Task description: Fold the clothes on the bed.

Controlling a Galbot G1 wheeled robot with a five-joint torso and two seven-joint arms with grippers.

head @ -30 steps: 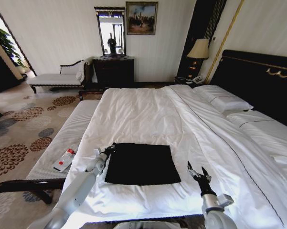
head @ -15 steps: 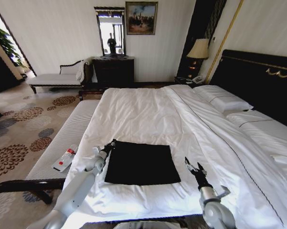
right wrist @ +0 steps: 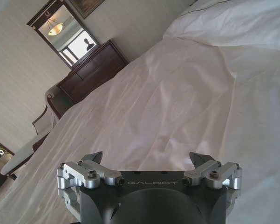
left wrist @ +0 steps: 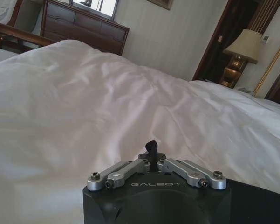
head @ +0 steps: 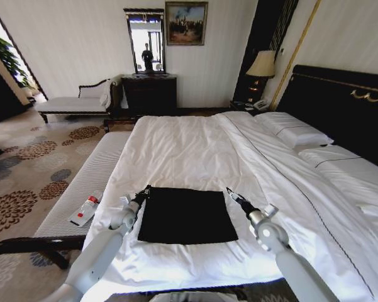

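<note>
In the head view, the black T-shirt (head: 185, 216), already a flat rectangle, is lying on the white bed (head: 176, 151) near its foot; the left gripper (head: 144, 192) is sitting at the shirt's far left corner and the right gripper (head: 233, 196) just beside the far right corner. For a clean fold, both should be pinching matching corners level. In the left wrist view, the left gripper (left wrist: 151, 147) is pressed together, though what it pinches is hidden. In the right wrist view, the right gripper (right wrist: 148, 158) is hanging spread over bare sheet.
</note>
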